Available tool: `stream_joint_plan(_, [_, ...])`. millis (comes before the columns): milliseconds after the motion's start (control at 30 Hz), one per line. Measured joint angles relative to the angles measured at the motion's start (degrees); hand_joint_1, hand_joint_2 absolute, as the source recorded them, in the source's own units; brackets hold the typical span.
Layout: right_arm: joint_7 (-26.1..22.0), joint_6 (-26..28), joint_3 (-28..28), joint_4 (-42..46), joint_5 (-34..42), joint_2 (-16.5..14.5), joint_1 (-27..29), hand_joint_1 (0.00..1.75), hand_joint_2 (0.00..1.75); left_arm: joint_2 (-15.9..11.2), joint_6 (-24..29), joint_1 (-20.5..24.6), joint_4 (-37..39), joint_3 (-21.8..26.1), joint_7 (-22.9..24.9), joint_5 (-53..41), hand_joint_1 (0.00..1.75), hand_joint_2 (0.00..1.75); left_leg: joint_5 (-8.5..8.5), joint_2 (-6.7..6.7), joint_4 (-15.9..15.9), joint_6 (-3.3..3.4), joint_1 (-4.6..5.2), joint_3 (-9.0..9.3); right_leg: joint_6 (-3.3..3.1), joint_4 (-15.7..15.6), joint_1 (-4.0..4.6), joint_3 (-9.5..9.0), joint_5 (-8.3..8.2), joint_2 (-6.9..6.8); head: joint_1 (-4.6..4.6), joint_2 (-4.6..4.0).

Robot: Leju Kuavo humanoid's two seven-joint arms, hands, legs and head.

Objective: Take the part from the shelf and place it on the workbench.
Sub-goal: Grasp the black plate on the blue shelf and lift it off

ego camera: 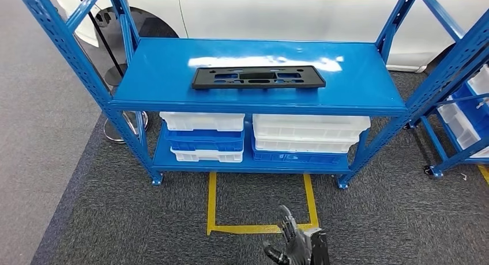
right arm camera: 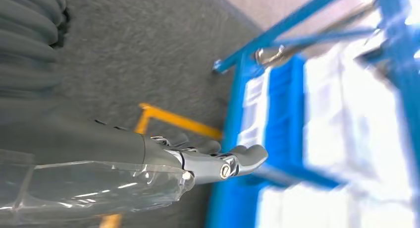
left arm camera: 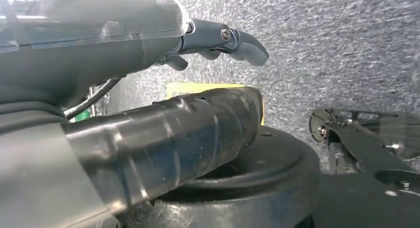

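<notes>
The part (ego camera: pixel 258 77) is a long flat black plastic panel with cut-outs, lying across the middle of the blue shelf's top board (ego camera: pixel 357 80). My right hand (ego camera: pixel 295 245) is low in the head view, above the floor in front of the shelf and well short of the part. Its fingers are stretched out and hold nothing. In the right wrist view the same hand (right arm camera: pixel 218 163) points toward the shelf's lower level. My left hand (left arm camera: pixel 218 42) hangs over the grey carpet with its fingers extended and nothing in them.
White and blue bins (ego camera: pixel 202 129) are stacked on the lower shelf board, blurred in the right wrist view (right arm camera: pixel 346 114). A yellow taped square (ego camera: pixel 259 227) marks the carpet before the shelf. A white vehicle (ego camera: pixel 288 11) stands behind, and a second blue rack (ego camera: pixel 461 103) is at right.
</notes>
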State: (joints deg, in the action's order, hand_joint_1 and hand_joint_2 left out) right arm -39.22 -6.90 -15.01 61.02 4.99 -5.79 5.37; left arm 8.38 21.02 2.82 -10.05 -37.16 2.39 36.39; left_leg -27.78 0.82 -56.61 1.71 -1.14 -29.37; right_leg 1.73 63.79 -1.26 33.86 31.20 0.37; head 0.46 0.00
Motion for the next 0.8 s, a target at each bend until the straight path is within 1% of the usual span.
stream_joint_plan(67, [-0.2,1.8,-2.7,2.5,-1.3,0.0,0.6,0.00,0.00,0.0,-0.2,0.1,0.0,-0.3,0.3,0.0,0.00,0.00,-0.02,0.16,0.1,0.13,-0.03,0.04,0.31,7.1,-0.18,3.81,3.00,-0.04,0.00,0.00])
stream_joint_plan(100, [-0.2,2.9,-4.0,3.7,-1.9,0.1,1.0,0.00,0.00,0.0,-0.3,0.1,0.0,-0.4,0.4,0.1,0.00,0.00,-0.11,0.17,0.0,0.07,-0.06,0.08,0.50,9.6,-0.34,5.22,3.43,-0.05,0.01,0.00])
stream_joint_plan(133, [-0.2,4.0,-5.3,4.7,-2.6,0.1,1.3,0.00,0.00,0.0,-0.4,0.2,0.0,-0.5,0.6,0.1,0.00,0.00,-0.24,0.14,0.0,-0.06,-0.14,0.17,0.70,10.3,-0.54,5.81,2.83,-0.07,0.00,0.00])
stream_joint_plan(167, [-0.1,5.2,-6.5,5.5,-3.2,0.2,1.4,0.00,0.00,0.0,-0.6,0.2,0.0,-0.6,0.7,0.2,0.00,0.00,-0.45,0.09,-0.2,-0.33,-0.28,0.31,0.89,8.8,-0.76,5.31,1.14,-0.11,0.01,0.00])
stream_joint_plan(200, [0.1,6.6,-7.7,6.4,-3.9,0.2,1.5,0.00,0.00,0.1,-0.7,0.2,0.0,-0.7,0.8,0.4,0.00,0.00,-0.76,0.04,-0.4,-0.70,-0.46,0.48,1.10,5.5,-0.99,3.91,-1.19,-0.23,0.01,0.00])
stream_joint_plan(233, [0.4,8.1,-8.9,7.3,-4.6,0.2,1.5,0.00,0.00,0.1,-0.8,0.2,0.1,-0.9,0.8,0.5,0.00,0.00,-1.12,0.00,-0.7,-1.15,-0.57,0.53,1.25,2.0,-1.06,2.32,-2.77,-0.37,0.03,0.00])
stream_joint_plan(267, [0.9,9.7,-10.0,8.2,-5.3,0.3,1.5,0.00,0.00,0.1,-0.8,0.2,0.1,-1.0,0.9,0.6,0.00,0.00,-1.52,-0.02,-1.1,-1.67,-0.56,0.48,1.04,-0.9,-1.00,1.03,-3.79,-0.44,0.01,0.00])
stream_joint_plan(300, [1.4,11.3,-11.2,9.1,-6.1,0.3,1.5,0.00,0.00,0.1,-0.8,0.3,0.1,-1.2,0.9,0.8,0.00,0.00,-1.80,-0.02,-1.3,-2.15,-0.49,0.40,0.67,-2.5,-0.87,0.34,-4.02,-0.50,0.00,0.00])
stream_joint_plan(333, [2.0,12.9,-12.3,9.9,-6.7,0.3,1.6,0.00,0.00,0.1,-0.8,0.3,0.1,-1.3,0.9,0.9,0.00,0.00,-1.93,-0.01,-1.4,-2.56,-0.41,0.30,0.12,-2.9,-0.63,0.23,-3.60,-0.47,-0.02,0.00])
stream_joint_plan(367, [2.5,14.4,-13.4,10.8,-7.3,0.3,1.7,0.00,0.00,0.1,-0.8,0.4,0.1,-1.4,1.0,1.1,0.00,0.00,-1.96,0.02,-1.4,-2.92,-0.41,0.40,-0.55,-2.9,-0.47,0.31,-3.59,-0.40,-0.05,0.00])
stream_joint_plan(400, [3.1,15.8,-14.4,11.7,-7.7,0.5,1.8,0.00,0.00,0.2,-0.8,0.4,0.1,-1.4,1.0,1.3,0.00,0.00,-2.04,0.04,-1.2,-3.21,-0.53,0.52,-1.06,-3.0,-0.43,0.34,-3.57,-0.37,-0.06,0.00])
stream_joint_plan(433, [3.7,17.2,-15.4,12.7,-7.9,0.7,1.8,0.00,0.00,0.2,-0.8,0.5,0.1,-1.4,1.1,1.4,0.00,0.00,-2.44,0.01,-1.6,-3.41,-0.65,0.48,-1.54,-3.1,-0.39,0.28,-3.58,-0.34,-0.07,0.00])
stream_joint_plan(467, [4.3,18.5,-16.4,13.7,-8.1,1.0,1.7,0.00,0.00,0.2,-0.8,0.5,0.1,-1.5,1.2,1.6,0.00,0.00,-3.35,-0.04,-2.9,-3.52,-0.72,-0.02,-2.01,-3.3,-0.38,0.20,-3.59,-0.34,-0.07,0.00])
stream_joint_plan(500, [4.9,19.8,-17.3,14.6,-8.3,1.3,1.5,0.00,0.00,0.2,-1.0,0.5,0.1,-1.5,1.3,1.8,0.00,0.00,-4.78,-0.12,-5.5,-3.53,-0.71,-1.20,-2.41,-3.4,-0.33,0.10,-3.59,-0.36,-0.10,0.00])
stream_joint_plan(567, [5.7,22.1,-18.9,16.1,-8.9,2.0,1.1,0.00,0.00,0.2,-1.6,0.5,0.2,-1.5,1.4,2.0,0.00,0.00,-8.07,-0.24,-13.2,-3.31,-0.53,-5.14,-2.95,-3.4,0.08,0.02,-3.46,-0.38,-0.10,0.00])
stream_joint_plan(600, [5.8,22.9,-19.6,16.7,-9.4,2.3,0.9,0.00,0.00,0.1,-1.9,0.5,0.3,-1.6,1.5,2.1,0.00,0.00,-8.95,-0.26,-16.5,-3.17,-0.42,-7.00,-3.11,-3.4,0.33,-0.04,-3.39,-0.34,-0.09,0.00])
stream_joint_plan(633, [5.8,23.3,-20.4,17.3,-9.7,2.7,0.7,0.00,0.00,-0.1,-2.1,0.5,0.3,-1.6,1.5,2.1,0.00,0.00,-8.83,-0.28,-18.2,-2.97,-0.29,-8.15,-3.27,-3.4,0.56,-0.16,-3.31,-0.25,-0.09,0.00])
stream_joint_plan(667, [5.5,23.6,-21.2,17.9,-10.0,3.2,0.6,0.00,0.00,-0.1,-2.3,0.5,0.4,-1.6,1.6,2.1,0.00,0.00,-7.49,-0.30,-17.6,-2.66,-0.15,-8.23,-3.37,-3.4,0.76,-0.35,-3.22,-0.15,-0.10,0.00])
stream_joint_plan(700, [5.2,23.9,-21.9,18.6,-10.2,3.5,0.5,0.00,0.00,-0.2,-2.5,0.5,0.4,-1.6,1.7,2.1,0.00,0.00,-5.29,-0.33,-15.0,-2.26,0.03,-7.37,-3.44,-3.4,0.92,-0.60,-3.11,-0.03,-0.09,0.00])
stream_joint_plan(733, [5.0,24.1,-22.6,19.4,-10.4,3.9,0.5,0.00,0.00,-0.2,-2.7,0.5,0.4,-1.6,1.7,2.1,0.00,0.00,-2.93,-0.37,-11.3,-1.75,0.26,-5.98,-3.47,-3.4,1.02,-0.86,-2.98,0.07,-0.09,0.00])
stream_joint_plan(767, [4.8,24.4,-23.2,20.1,-10.6,4.3,0.3,0.00,0.00,-0.3,-2.8,0.5,0.5,-1.7,1.7,2.1,0.00,0.00,-1.16,-0.44,-7.7,-1.28,0.51,-4.60,-3.38,-3.3,1.20,-1.01,-2.85,0.13,-0.08,0.00])
stream_joint_plan(800, [4.8,24.6,-23.8,20.7,-10.9,4.6,0.2,0.00,0.00,-0.3,-2.9,0.5,0.5,-1.7,1.7,2.1,0.00,0.00,-0.30,-0.48,-5.1,-0.96,0.74,-3.56,-3.20,-3.3,1.27,-0.98,-2.79,0.18,-0.08,0.00])
